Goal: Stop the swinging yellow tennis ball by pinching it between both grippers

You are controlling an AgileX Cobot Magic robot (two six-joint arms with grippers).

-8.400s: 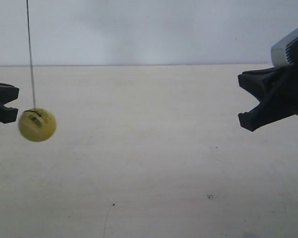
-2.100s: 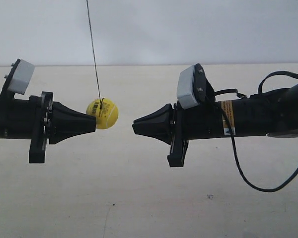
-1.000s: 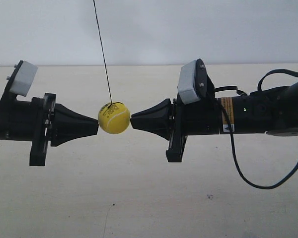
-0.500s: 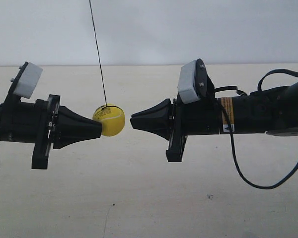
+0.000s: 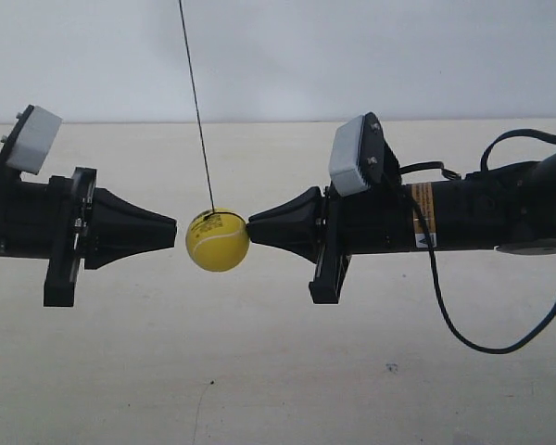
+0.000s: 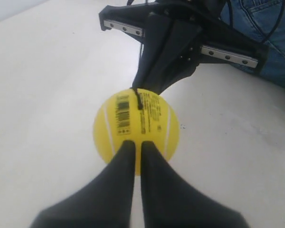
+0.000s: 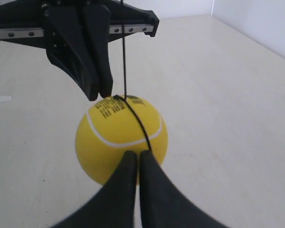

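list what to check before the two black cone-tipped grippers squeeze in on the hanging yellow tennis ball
1. Black cone-tipped left gripper and right gripper closed to a point: ok.
2. Contact by the gripper at the exterior view's right with the yellow felt tennis ball: ok, tip at its edge.
3. Contact by the gripper at the exterior view's left with the ball: not ok, a gap shows.
4. Tips level with the ball's middle: not ok, both sit a little above it.
5. Ball at rest: cannot tell; its thin black string slants.
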